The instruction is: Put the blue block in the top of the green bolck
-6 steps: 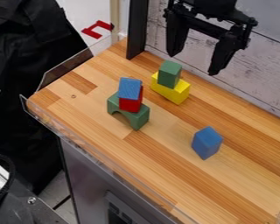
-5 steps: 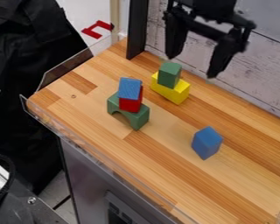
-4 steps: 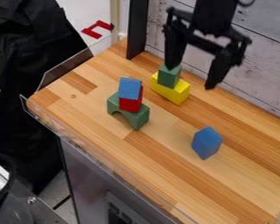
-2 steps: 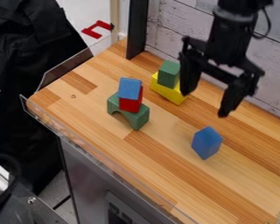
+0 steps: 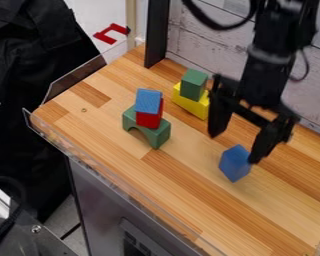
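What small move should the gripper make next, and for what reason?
Probably lower the open gripper a little, straddling the lone blue block: its fingers are spread, and their tips appear nearer the block's top than its base.

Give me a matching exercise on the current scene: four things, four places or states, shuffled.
Things
1. Small green block
2. Red block
3. Lone blue block
4. End effector

Places or states
A. Between the upper blue block and the green arch
B. Fingers spread apart, holding nothing
C. On top of the yellow block
D. Directly on the wooden tabletop

Pairs: 1-C, 2-A, 3-D, 4-B
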### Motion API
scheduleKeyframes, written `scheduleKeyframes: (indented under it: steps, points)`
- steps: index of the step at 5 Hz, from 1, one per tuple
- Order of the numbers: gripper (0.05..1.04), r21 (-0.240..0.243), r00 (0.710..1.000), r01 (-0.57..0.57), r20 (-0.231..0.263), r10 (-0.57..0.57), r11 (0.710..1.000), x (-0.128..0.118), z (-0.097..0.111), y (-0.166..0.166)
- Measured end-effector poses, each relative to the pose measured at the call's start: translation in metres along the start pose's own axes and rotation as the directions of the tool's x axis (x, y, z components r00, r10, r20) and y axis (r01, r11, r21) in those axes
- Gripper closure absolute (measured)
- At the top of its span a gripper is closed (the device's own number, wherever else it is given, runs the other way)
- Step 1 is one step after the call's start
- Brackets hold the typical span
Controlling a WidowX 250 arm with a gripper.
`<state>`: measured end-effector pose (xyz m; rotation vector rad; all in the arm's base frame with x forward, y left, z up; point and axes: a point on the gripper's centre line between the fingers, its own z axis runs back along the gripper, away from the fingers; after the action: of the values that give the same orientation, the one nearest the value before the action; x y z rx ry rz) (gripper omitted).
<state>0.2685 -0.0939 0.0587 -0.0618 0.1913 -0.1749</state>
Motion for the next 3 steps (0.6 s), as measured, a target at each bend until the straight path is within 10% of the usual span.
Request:
scheduleKeyframes:
  steps: [3]
  points:
    - [0.083, 0.028, 0.999, -0.002, -0.035, 0.003, 1.000, 0.012, -0.016, -0.003]
